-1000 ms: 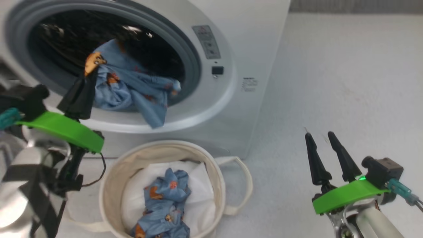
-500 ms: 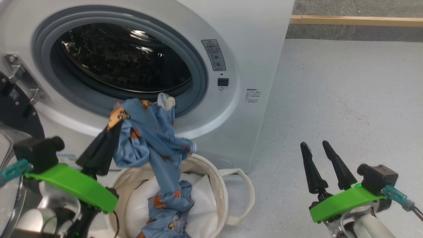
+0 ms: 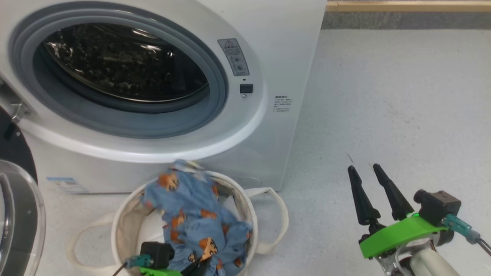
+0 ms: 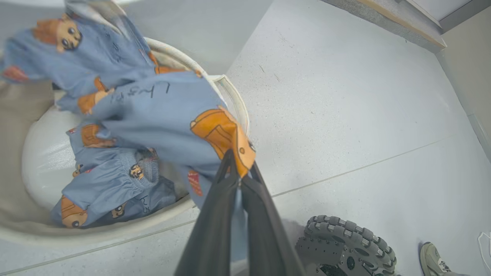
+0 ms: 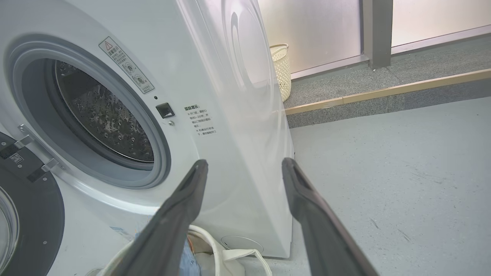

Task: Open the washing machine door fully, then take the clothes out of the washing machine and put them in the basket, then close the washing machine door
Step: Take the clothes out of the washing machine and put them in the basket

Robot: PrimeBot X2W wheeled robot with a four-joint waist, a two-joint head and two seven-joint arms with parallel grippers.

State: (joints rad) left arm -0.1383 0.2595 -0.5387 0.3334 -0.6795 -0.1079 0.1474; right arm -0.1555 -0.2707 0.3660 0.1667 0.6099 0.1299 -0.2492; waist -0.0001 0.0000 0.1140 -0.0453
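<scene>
The left gripper (image 4: 238,168) sits at the near side of the basket (image 3: 123,220), its two dark fingers clenched on an orange-printed fold of the clothes (image 3: 199,218). From that fold the light-blue fabric runs across the basket to its far rim, where one end lies over the edge. A second bunched garment (image 4: 107,188) rests lower inside the basket, on the white liner (image 4: 42,161). A studded wheel (image 4: 345,245) and a person's shoe (image 4: 437,260) are on the grey floor (image 3: 383,96) on the near side of the basket. Well to the right of the basket, the right gripper (image 3: 363,166) hangs above the floor with its fingers spread apart, released and grasping nothing. Directly beyond the basket stands the washing machine (image 3: 268,46); its front panel is just behind the far rim. Its grey rubber ring (image 3: 216,96) and perforated steel drum (image 3: 115,65) are above and beyond the basket. The washing machine door (image 3: 17,199) is swung open to the left of the basket. A small blue label (image 3: 63,184) is low on the machine front, left of the basket. Farthest from the basket, a wooden strip (image 3: 406,5) crosses the floor.
</scene>
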